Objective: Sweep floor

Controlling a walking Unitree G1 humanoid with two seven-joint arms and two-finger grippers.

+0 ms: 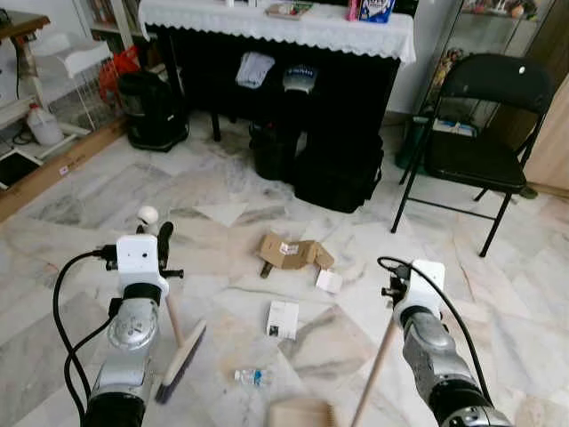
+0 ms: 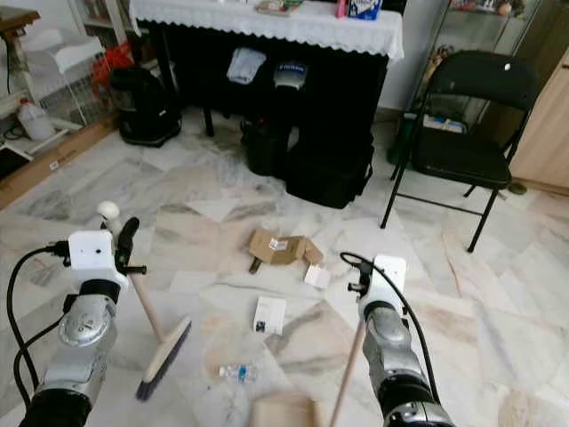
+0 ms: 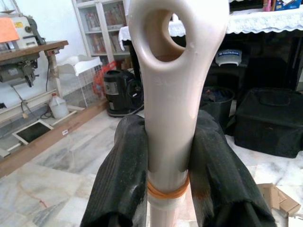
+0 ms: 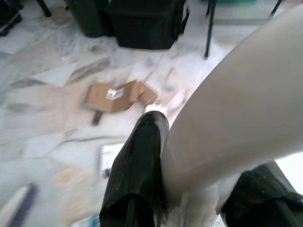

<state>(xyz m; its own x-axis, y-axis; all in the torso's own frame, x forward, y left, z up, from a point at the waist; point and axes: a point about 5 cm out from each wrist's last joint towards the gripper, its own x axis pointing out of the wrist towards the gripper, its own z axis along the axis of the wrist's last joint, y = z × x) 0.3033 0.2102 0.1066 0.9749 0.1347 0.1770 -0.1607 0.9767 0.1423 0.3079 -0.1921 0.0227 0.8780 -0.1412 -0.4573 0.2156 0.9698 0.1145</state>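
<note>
Fingers (image 3: 118,179) of the left gripper (image 3: 168,175) clamp the cream handle of the broom (image 1: 180,360) just below its hanging hole; the handle slants down to the bristle head, which rests on the marble floor (image 1: 498,294) left of the white paper card (image 1: 283,318). Fingers (image 4: 137,175) of the right gripper (image 4: 189,189) clench the pale handle of the dustpan (image 1: 300,413), whose pan sits on the floor just nearer the robot than the card. A small plastic bottle (image 1: 252,377) lies between broom head and dustpan. Beyond the card lie a flattened cardboard box (image 1: 289,253) and a small white packet (image 1: 329,281). Farther off stand a table with a lace cloth (image 1: 293,27), black bags (image 1: 338,173) beneath it, and a black folding chair (image 1: 480,142) to its right.
</note>
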